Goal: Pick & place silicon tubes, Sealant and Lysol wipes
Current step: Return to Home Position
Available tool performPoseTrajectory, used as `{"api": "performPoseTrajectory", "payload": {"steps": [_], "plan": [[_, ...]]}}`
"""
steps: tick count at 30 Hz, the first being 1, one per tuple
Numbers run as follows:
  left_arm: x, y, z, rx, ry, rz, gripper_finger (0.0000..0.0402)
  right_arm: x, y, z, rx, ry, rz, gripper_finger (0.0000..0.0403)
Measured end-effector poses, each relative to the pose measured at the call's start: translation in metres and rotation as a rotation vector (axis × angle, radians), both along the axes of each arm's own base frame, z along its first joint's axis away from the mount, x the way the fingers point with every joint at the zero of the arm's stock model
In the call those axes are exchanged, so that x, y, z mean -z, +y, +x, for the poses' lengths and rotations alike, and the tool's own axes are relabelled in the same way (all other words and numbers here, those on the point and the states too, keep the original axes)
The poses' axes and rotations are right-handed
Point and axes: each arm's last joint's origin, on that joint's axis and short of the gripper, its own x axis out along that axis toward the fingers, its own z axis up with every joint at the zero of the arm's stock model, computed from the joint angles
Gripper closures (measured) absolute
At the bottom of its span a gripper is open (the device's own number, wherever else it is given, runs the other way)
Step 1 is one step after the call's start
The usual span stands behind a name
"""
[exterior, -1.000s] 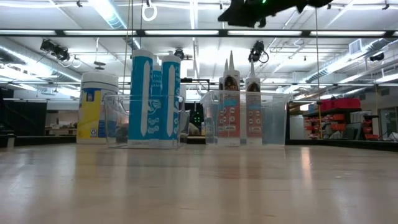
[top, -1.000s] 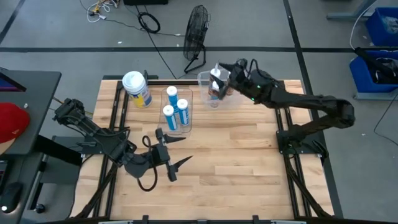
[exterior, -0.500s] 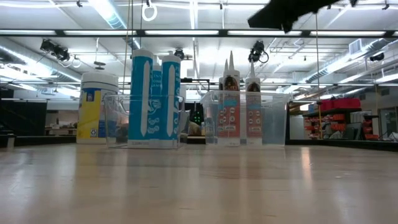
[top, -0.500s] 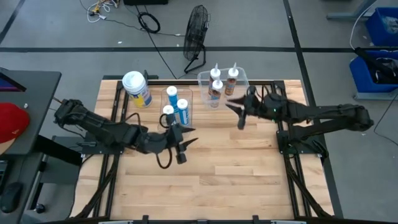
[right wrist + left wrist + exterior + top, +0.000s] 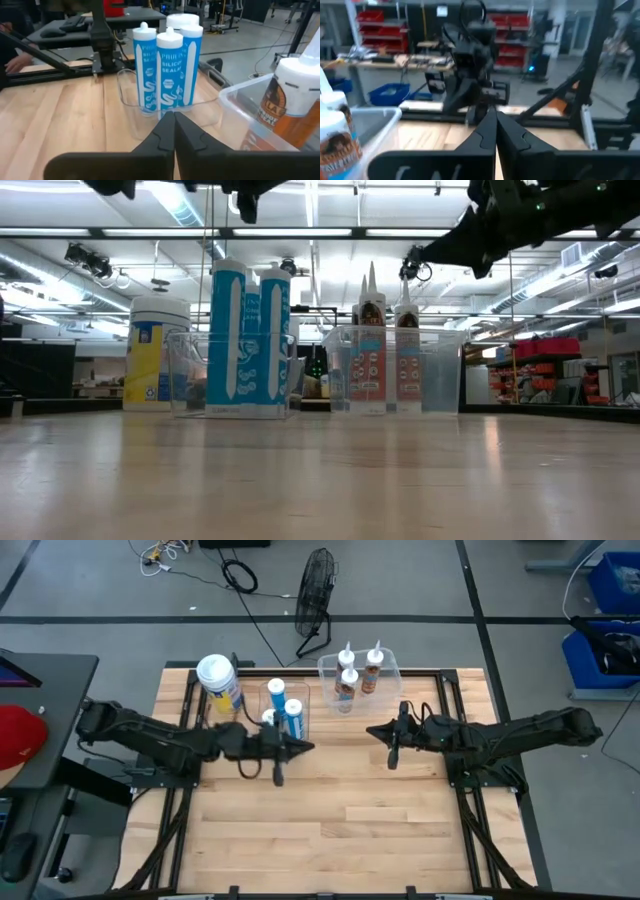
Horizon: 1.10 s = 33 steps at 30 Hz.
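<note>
- Three orange sealant tubes [image 5: 358,675] stand upright in the sealant bin [image 5: 440,380], a clear tub at the far side, right of centre. That part looks done.
- Three blue silicone tubes [image 5: 283,712] stand upright in the silicone bin [image 5: 180,380], a clear tub just to its left. Also looks done.
- Lysol wipes [image 5: 220,682] stand on the table [image 5: 400,820] at far left, beside the silicone bin and in no bin. Likely the one item left.
- Left gripper [image 5: 303,747]: fingers together, empty, just near of the silicone bin.
- Right gripper [image 5: 372,730]: fingers together, empty, near of the sealant bin.
</note>
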Motion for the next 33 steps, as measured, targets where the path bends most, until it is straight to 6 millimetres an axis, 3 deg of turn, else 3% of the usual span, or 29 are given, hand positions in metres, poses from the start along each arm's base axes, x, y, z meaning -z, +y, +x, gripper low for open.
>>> {"api": "performPoseTrajectory", "payload": {"steps": [9,21,33], "plan": [[0.001,0.019,-0.051,0.036,-0.072,0.027,0.0398,0.0,0.007,0.001,-0.041,-0.002,0.0,0.04],[0.048,0.03,-0.126,-0.032,-0.201,0.096,0.0398,0.0,0.006,0.001,-0.041,-0.008,0.003,0.0402],[0.065,0.038,-0.159,-0.038,-0.215,0.092,0.0399,0.0,0.006,0.001,-0.04,-0.008,0.005,0.0403]]}}
